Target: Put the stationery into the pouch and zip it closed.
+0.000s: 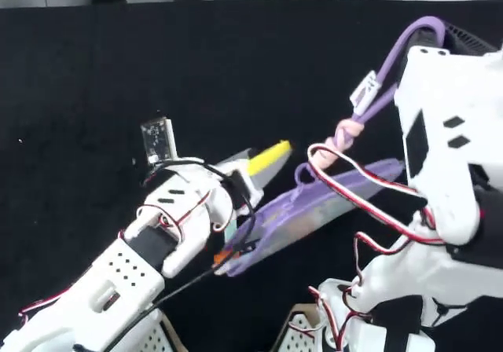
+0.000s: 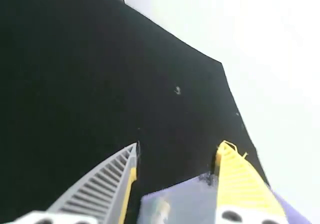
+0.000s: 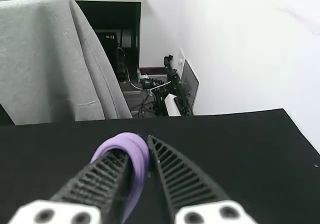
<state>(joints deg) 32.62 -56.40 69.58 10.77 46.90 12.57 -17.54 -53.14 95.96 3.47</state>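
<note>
The purple pouch [image 1: 314,210] with a see-through side hangs tilted above the black table [image 1: 94,77]. Its purple strap [image 1: 409,45], with a white tag [image 1: 365,91] and a pink knot [image 1: 346,136], runs up to my right gripper [image 3: 145,144], which is shut on the strap loop [image 3: 131,149]. My left gripper [image 1: 259,167], with one yellow finger [image 2: 240,184] and one grey finger [image 2: 107,184], stands open over the pouch's lower half. A corner of the pouch [image 2: 175,206] shows between its fingers. A small orange piece [image 1: 224,256] shows at the pouch's low end.
The black table stretches to the far edge and left side. A grey cloth-covered chair [image 3: 55,59] and cables against a white wall stand beyond the table. Both arm bases [image 1: 354,320] crowd the near edge.
</note>
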